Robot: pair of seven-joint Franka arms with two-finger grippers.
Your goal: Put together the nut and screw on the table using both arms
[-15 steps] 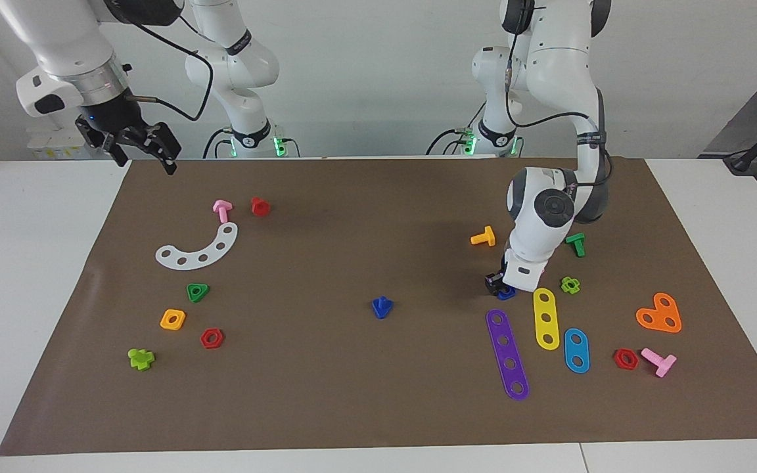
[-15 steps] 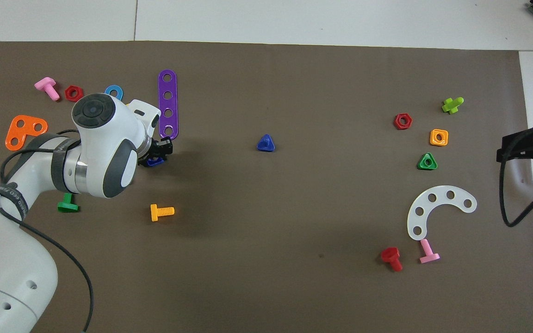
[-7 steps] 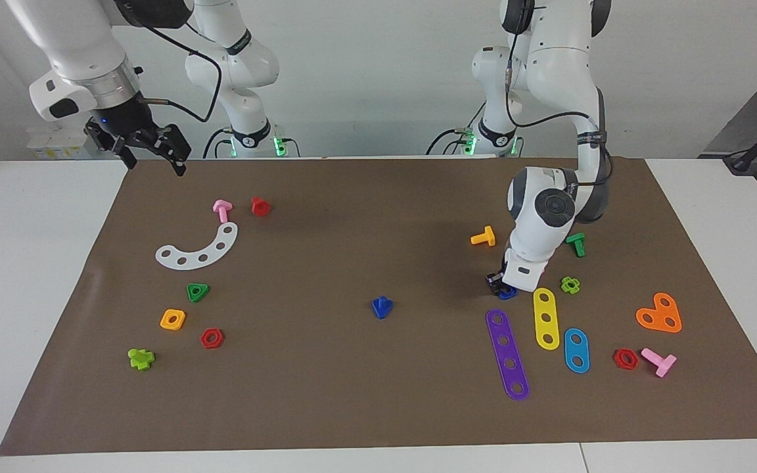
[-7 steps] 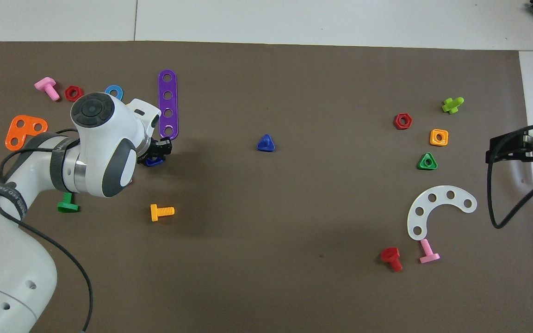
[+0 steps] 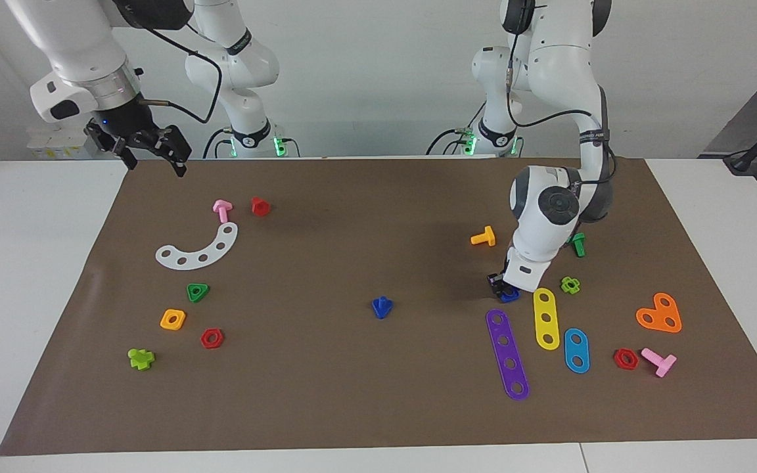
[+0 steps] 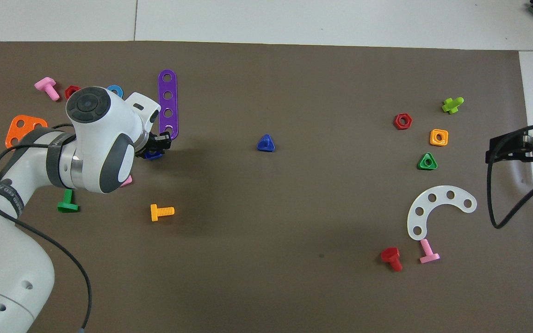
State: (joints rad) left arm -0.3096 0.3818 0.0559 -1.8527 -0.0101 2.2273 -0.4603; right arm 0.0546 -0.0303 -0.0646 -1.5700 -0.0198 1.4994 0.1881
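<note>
The dark-blue nut [image 5: 508, 295] [image 6: 154, 155] lies on the brown mat [image 5: 352, 401] toward the left arm's end of the table, next to the end of the purple strip. My left gripper [image 5: 499, 284] [image 6: 159, 145] is down at the mat, shut on the nut; its white wrist hides most of the nut. The dark-blue screw [image 5: 382, 307] [image 6: 265, 144] rests on its triangular head in the middle of the mat, untouched. My right gripper [image 5: 150, 155] [image 6: 521, 149] hangs open, holding nothing, over the mat's edge at the right arm's end.
Around the left gripper lie a purple strip [image 5: 507, 353], a yellow strip [image 5: 545, 318], an orange bolt [image 5: 483, 236], a green bolt [image 5: 576, 244] and a pink nut [image 6: 127, 181]. A white curved strip [image 5: 198, 249], a green triangular nut [image 5: 198, 292] and other pieces lie at the right arm's end.
The left gripper closed its last bit on the nut and its wrist shifted slightly. The right gripper moved a little inward over the mat's edge, then held still.
</note>
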